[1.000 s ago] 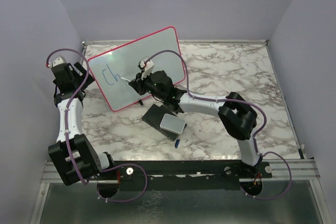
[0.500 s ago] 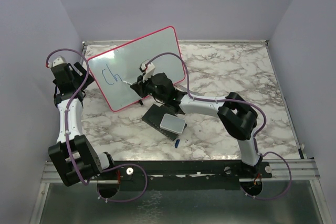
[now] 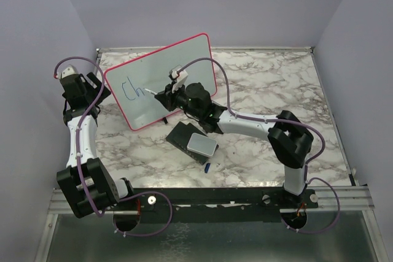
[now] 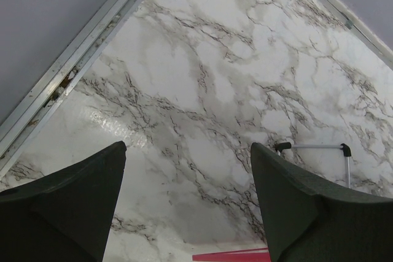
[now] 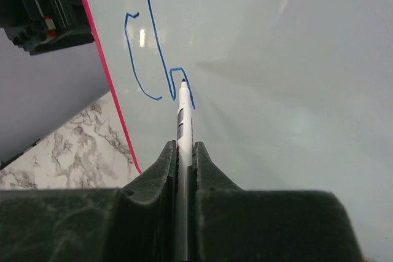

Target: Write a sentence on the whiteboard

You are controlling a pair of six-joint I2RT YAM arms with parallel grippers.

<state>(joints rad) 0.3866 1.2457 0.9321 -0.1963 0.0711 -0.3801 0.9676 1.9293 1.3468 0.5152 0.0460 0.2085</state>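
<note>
The whiteboard [image 3: 184, 59] stands tilted at the back left, with a red-pink frame. The sentence [image 3: 130, 89] is blue marker strokes reading "Ch" near its left end, and it also shows in the right wrist view [image 5: 138, 59]. My right gripper [image 3: 166, 94] is shut on a white marker [image 5: 183, 121], whose tip is up by the arch of the "h". My left gripper [image 3: 97, 87] sits behind the board's left edge. In the left wrist view it [image 4: 187, 146] is open, with the red frame [image 4: 230, 254] low between its fingers.
A dark block with a grey-white pad [image 3: 201, 144] lies on the marble table in front of the board. A blue cap [image 3: 208, 166] lies just beyond it toward me. A black-tipped board foot [image 4: 313, 147] and the table's metal rail [image 4: 73, 72] show in the left wrist view.
My right gripper has dipped and come back up along the board with the marker. The "h" beside the "C" has grown. The right elbow has swung right. The left arm has not moved.
</note>
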